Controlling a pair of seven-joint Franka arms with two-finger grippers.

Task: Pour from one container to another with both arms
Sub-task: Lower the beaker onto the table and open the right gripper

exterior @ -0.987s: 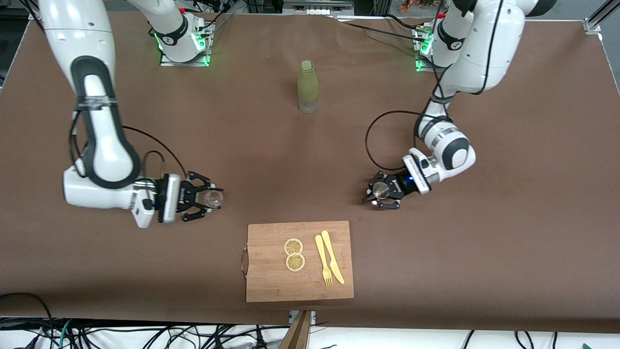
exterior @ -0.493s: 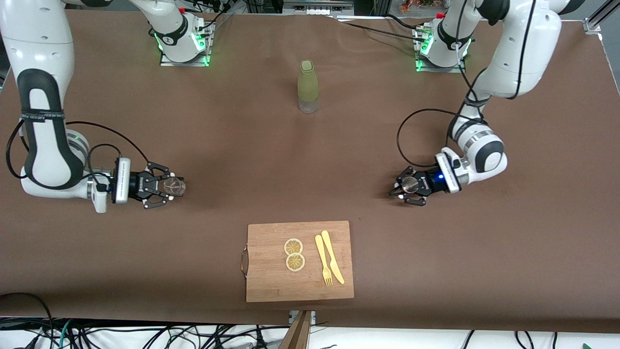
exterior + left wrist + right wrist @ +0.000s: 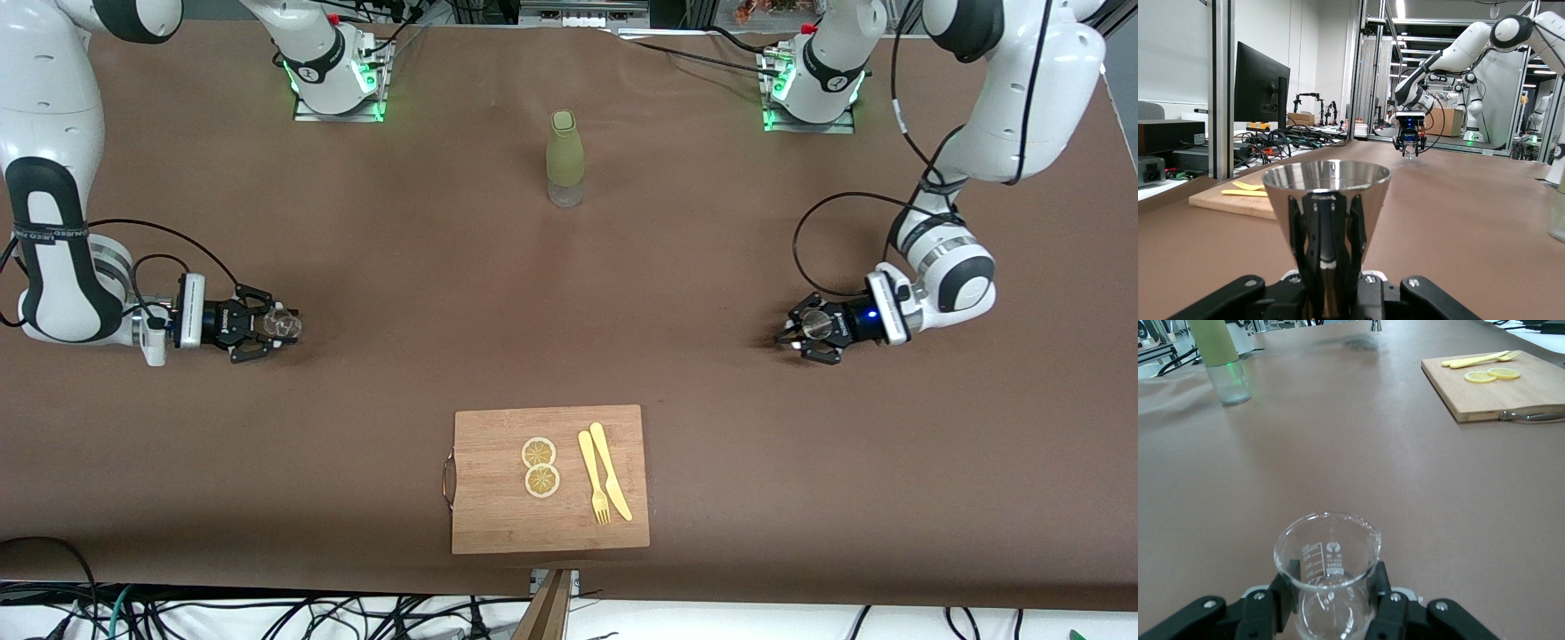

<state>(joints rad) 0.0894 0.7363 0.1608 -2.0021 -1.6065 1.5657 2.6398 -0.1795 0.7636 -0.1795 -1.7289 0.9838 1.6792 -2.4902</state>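
The left gripper (image 3: pixel 811 327) is clamping a shiny conical steel cup (image 3: pixel 1327 220) low toward the left arm's end of the brown table (image 3: pixel 569 293). The right gripper (image 3: pixel 271 326) is gripping a clear glass beaker (image 3: pixel 1328 570) low at the right arm's end. With the vessels sitting well apart, the arms are moving them further from each other
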